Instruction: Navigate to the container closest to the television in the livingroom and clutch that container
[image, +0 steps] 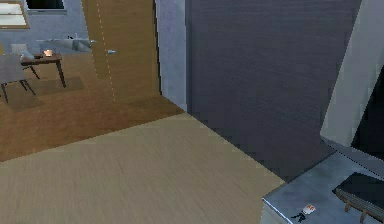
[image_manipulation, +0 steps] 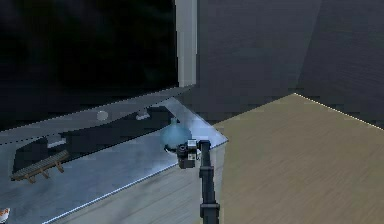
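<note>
A large black television (image_manipulation: 90, 55) stands on a pale grey stand (image_manipulation: 120, 175) in the arm side view. Near the stand's right corner sits a small pale blue rounded container (image_manipulation: 176, 132). The dark arm (image_manipulation: 208, 190) rises from the bottom edge, and the gripper (image_manipulation: 181, 150) ends right at that blue container, which rests on the stand. I cannot tell whether the gripper holds anything. In the forward view the stand's corner (image: 300, 190) and the television's edge (image: 360, 90) show at the right.
On the stand lie a small white-and-orange item (image_manipulation: 102, 116), a dark flat slab (image_manipulation: 100, 138) and a small brown item (image_manipulation: 45, 165). A dark grey wall (image: 260, 70) rises ahead. An open wooden door (image: 125, 50) leads to a room with a table (image: 45, 62). Tan floor (image: 130, 175) lies free.
</note>
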